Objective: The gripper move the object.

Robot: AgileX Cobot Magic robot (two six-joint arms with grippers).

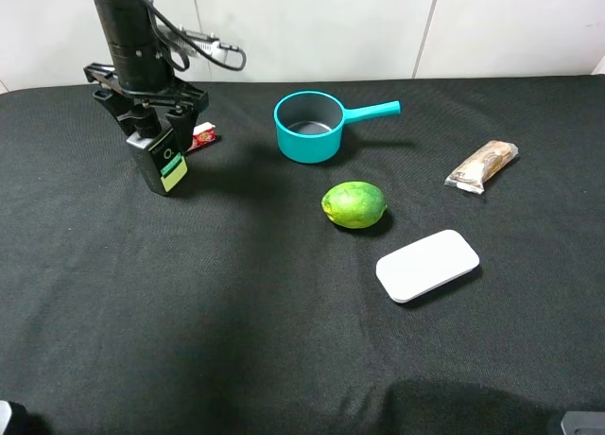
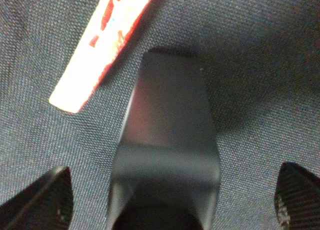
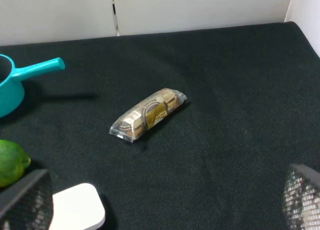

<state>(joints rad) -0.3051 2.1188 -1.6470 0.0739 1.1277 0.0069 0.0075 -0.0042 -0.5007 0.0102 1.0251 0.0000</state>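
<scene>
**Left claw over the bottle: seating the grasp**

The left claw stands directly above the bottle, which rests upright on the desk, well to the left of the pot. In the left wrist view the two fingertips sit wide apart, one on each side of the bottle, with clear cloth between each tip and the bottle wall. The claw is spread and holds nothing.

Procedure, as judged from this position:
- Keep the bottle centred between the tips before closing.
- Close on the flat side faces, not on the corners or the pump head; a square body will likely twist if taken across a corner.
- Lower enough to grip the body, since the pump head is narrower and may slip.
- Stay clear of the red pack, which lies just behind the bottle, nearer the pot.

Materials and shapes: the bottle is dark, smooth and faintly glossy, square in section, with a pale green label on its front. The red pack is a small printed box. The desk cover is black woven cloth, matte, likely offering good friction. The pot is teal, round, with a straight handle.

The right claw is also spread wide and empty, far right of the pot.
</scene>
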